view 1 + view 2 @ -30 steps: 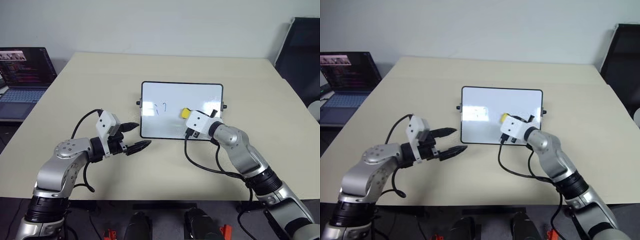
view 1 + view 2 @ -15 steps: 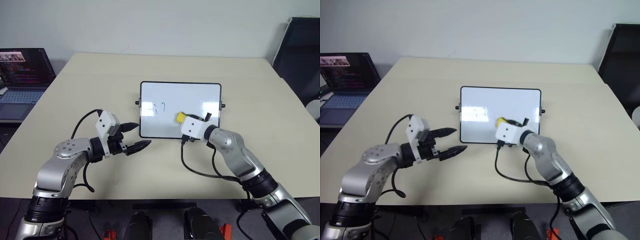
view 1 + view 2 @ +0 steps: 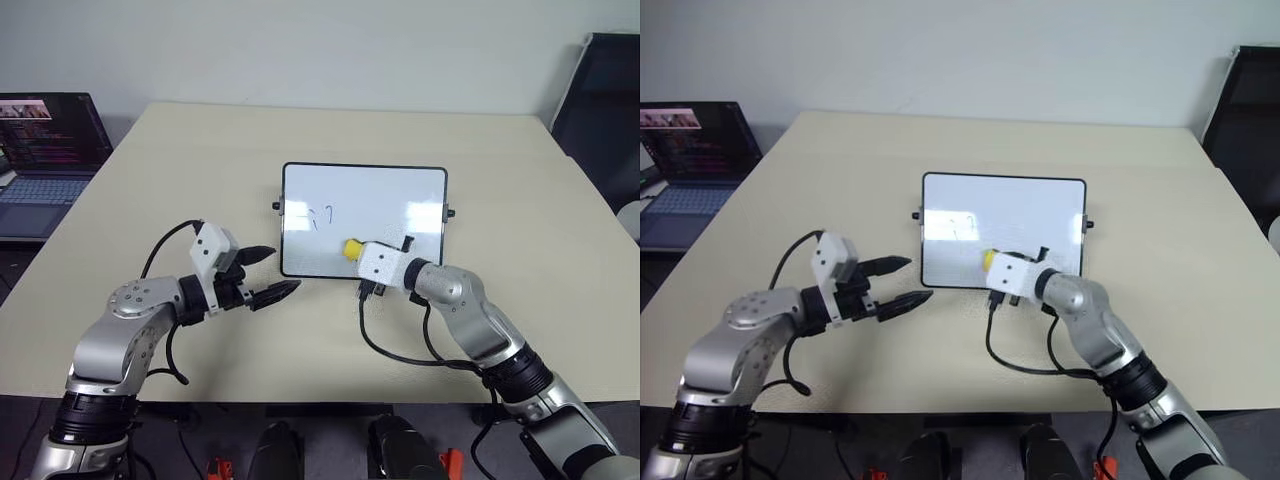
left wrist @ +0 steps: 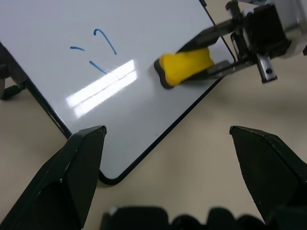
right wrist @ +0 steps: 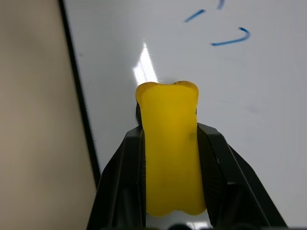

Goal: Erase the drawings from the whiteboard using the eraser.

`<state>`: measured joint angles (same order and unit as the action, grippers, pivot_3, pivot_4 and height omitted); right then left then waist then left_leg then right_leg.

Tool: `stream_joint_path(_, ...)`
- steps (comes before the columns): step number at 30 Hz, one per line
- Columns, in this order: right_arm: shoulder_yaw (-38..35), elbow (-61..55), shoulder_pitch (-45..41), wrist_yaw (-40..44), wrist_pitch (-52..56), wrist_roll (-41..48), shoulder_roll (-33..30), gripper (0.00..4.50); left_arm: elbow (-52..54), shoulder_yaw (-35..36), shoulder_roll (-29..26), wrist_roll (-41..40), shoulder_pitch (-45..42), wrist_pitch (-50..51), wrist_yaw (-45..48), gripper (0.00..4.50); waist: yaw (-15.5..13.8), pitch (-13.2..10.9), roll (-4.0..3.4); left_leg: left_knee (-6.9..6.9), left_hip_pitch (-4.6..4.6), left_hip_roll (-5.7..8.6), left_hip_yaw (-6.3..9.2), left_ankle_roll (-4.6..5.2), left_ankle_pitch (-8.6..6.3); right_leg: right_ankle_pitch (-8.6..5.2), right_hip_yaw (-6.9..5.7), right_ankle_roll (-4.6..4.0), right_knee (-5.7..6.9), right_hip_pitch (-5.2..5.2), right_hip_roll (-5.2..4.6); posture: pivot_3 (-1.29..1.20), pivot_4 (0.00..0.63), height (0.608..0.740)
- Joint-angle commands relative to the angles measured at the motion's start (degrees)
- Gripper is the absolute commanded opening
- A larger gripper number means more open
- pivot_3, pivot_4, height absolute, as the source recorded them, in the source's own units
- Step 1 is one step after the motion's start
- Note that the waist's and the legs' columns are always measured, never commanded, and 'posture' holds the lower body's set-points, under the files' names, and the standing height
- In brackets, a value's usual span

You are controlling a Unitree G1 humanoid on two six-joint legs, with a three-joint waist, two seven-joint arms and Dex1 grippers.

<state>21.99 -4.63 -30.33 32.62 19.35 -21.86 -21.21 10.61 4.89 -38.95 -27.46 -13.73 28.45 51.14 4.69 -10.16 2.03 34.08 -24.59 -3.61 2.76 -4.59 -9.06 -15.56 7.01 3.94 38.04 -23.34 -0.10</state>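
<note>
The whiteboard (image 3: 395,195) stands tilted at the table's middle. The drawings (image 3: 320,214), a few thin blue strokes, sit on its left half and show clearly in the left wrist view (image 4: 96,44). My right gripper (image 3: 356,250) is shut on the yellow eraser (image 3: 352,247), which rests on the board near its front edge, to the right of the strokes. In the right wrist view the eraser (image 5: 171,158) sits between the black fingers (image 5: 129,167), with the drawings (image 5: 230,39) ahead. My left gripper (image 3: 275,272) hovers open just off the board's front left corner, holding nothing.
An open laptop (image 3: 45,150) sits off the table's left side. A black flat panel stands at the far right. The beige table (image 3: 200,160) has bare surface all around the board.
My right gripper has slid the eraser left and toward the board's front edge. The left gripper has stayed where it was.
</note>
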Motion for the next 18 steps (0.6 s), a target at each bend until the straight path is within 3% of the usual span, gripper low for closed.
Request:
stream_joint_path(1,-8.29,-7.66,1.69,0.86,3.33,10.03,3.89,1.11,-1.43,4.05,1.26,-0.71,-0.47,-2.27,-1.99,4.50,-0.04,0.00,0.00,0.00,0.00,0.00,0.00,0.00,0.00,0.00,-0.01,0.00,0.00,0.01,0.00,0.00,0.150,0.740)
stream_joint_path(6,-15.50,-17.02,5.24,3.54,10.33,22.25,6.87,1.11,-2.94,7.88,3.30,-2.11,-0.87,-2.87,-4.81,4.50,-0.06,-0.01,-0.01,-0.09,-0.05,-0.05,0.06,0.00,-0.01,0.06,-0.08,0.18,0.00,-0.01,0.04,0.00,0.150,0.740)
stream_joint_path(18,-18.41,-25.96,17.61,3.81,12.86,31.25,1.66,1.11,-0.95,11.15,2.56,-3.05,3.47,-3.45,-4.75,4.50,-0.08,-0.01,-0.01,-0.08,-0.10,-0.04,0.07,-0.01,-0.01,-0.08,-0.07,0.00,-0.03,-0.04,0.01,0.00,0.150,0.740)
